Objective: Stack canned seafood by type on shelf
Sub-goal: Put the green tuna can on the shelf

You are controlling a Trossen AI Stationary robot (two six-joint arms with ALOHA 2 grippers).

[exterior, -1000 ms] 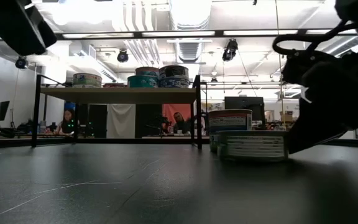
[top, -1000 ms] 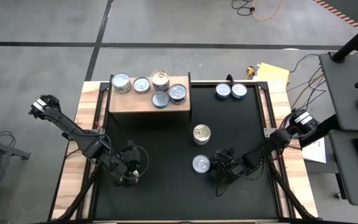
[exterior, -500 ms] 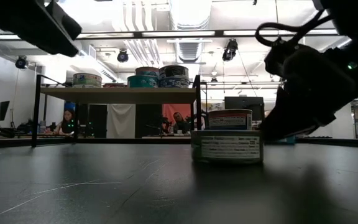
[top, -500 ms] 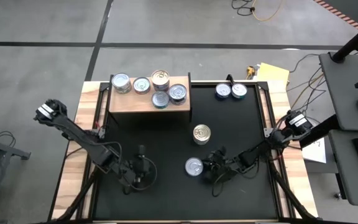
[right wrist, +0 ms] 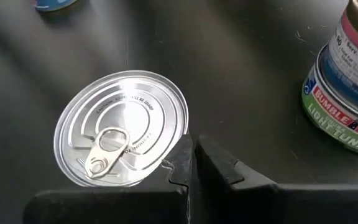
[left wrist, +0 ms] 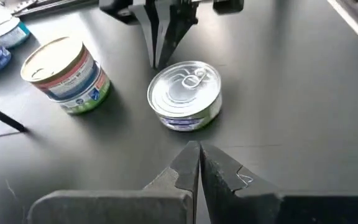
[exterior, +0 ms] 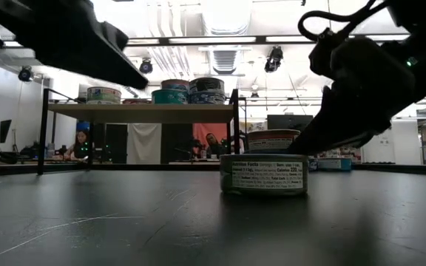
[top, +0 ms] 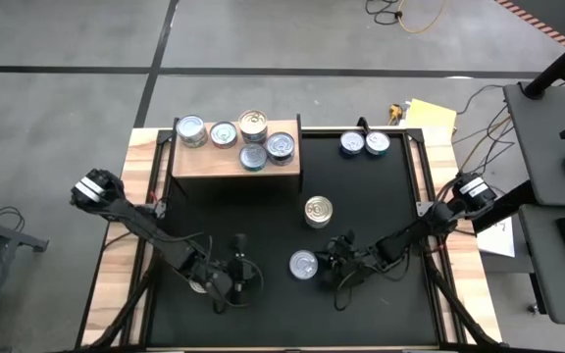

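Silver-top tin (top: 304, 264) on table, flanked: right gripper (top: 334, 267) touching its rim, fingers pressed together; left gripper (top: 240, 275) near opposite side, likewise closed; step: nudging tin toward left arm; next: open, grasp, carry to shelf (top: 204, 162).
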